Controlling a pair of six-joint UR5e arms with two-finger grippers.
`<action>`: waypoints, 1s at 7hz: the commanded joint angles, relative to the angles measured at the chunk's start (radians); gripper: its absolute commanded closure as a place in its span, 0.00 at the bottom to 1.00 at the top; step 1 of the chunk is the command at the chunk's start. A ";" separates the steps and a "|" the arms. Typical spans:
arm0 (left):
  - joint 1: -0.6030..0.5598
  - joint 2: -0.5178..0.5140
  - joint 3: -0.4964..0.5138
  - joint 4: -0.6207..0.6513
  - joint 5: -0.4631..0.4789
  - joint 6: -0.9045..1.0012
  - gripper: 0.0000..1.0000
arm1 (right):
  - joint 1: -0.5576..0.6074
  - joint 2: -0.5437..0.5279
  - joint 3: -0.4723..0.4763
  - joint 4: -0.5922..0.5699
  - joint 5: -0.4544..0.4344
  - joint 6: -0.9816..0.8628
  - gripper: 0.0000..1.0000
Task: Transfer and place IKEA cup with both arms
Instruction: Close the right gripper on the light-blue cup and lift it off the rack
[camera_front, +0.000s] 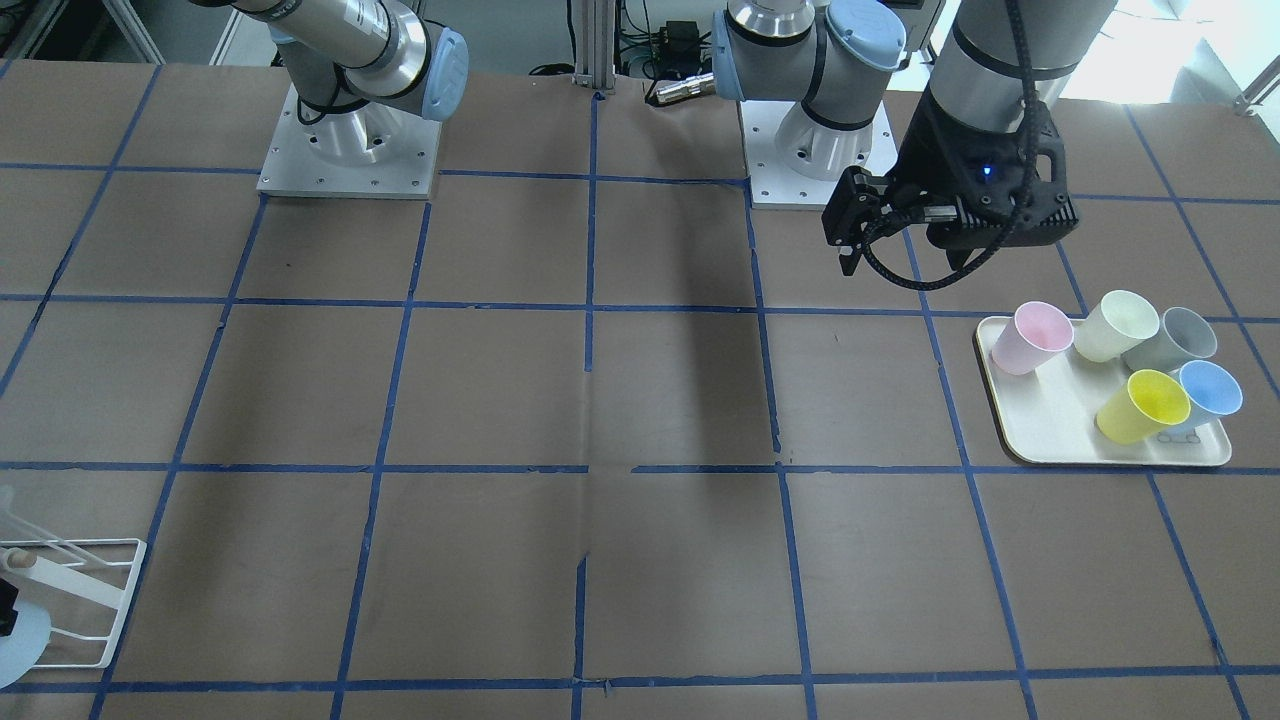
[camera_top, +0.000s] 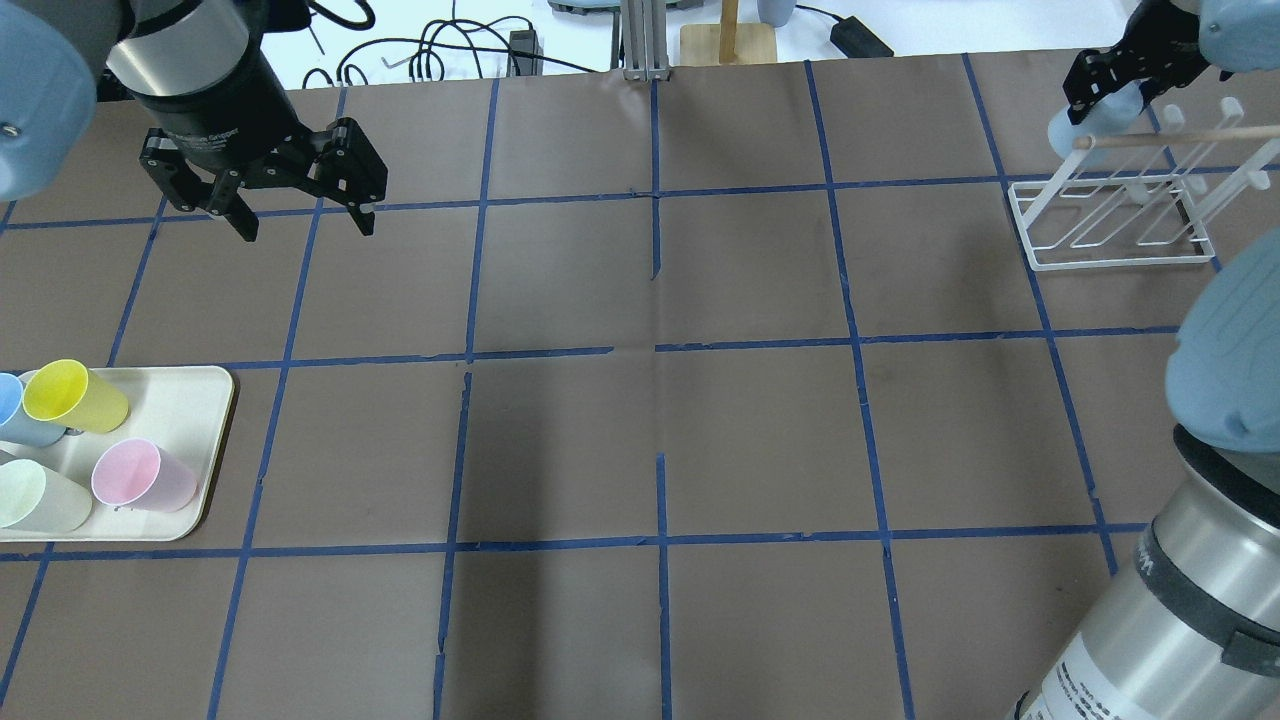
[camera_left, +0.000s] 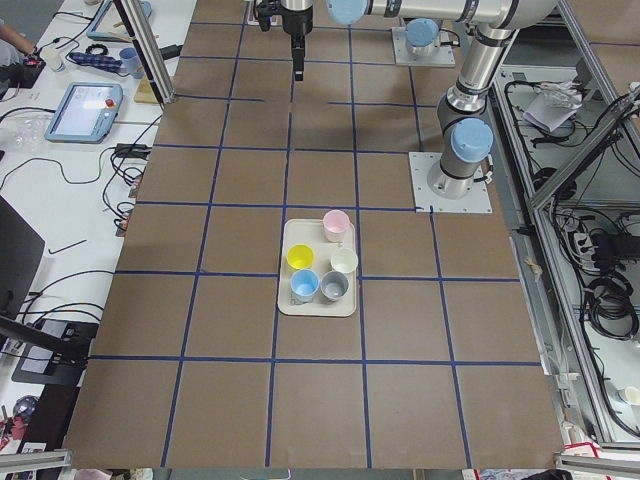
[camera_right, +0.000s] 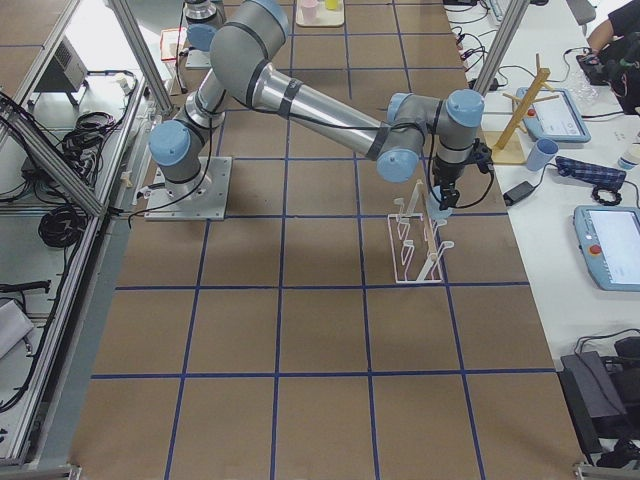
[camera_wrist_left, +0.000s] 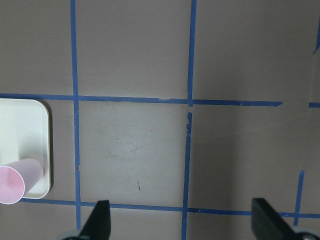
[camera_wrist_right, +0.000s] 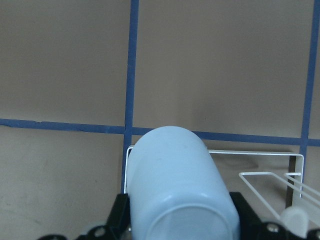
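Right gripper (camera_top: 1120, 85) clasps the IKEA cup (camera_wrist_right: 180, 185) over the wire rack (camera_top: 1120, 263); left gripper (camera_top: 305, 225) hangs spread, empty.

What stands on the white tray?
The tray holds a pink cup, cream cup, grey cup, yellow cup and blue cup. From the front, the yellow cup covers part of the blue cup's wall.

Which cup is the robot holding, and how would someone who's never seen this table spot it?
Find the white wire rack at the table's end on the robot's right. Over it the right gripper is shut on the IKEA cup, a pale sky-blue tumbler. It is the only cup off the cream tray, where a brighter blue cup sits.
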 joint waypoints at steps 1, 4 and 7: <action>0.000 0.001 0.002 0.000 -0.003 -0.001 0.00 | 0.001 -0.007 -0.130 0.163 0.002 -0.002 0.70; 0.003 0.004 0.002 0.000 -0.019 -0.003 0.00 | 0.041 -0.091 -0.251 0.448 0.089 -0.009 0.71; 0.069 0.021 -0.003 -0.005 -0.236 0.010 0.00 | 0.121 -0.223 -0.241 0.835 0.535 0.047 0.74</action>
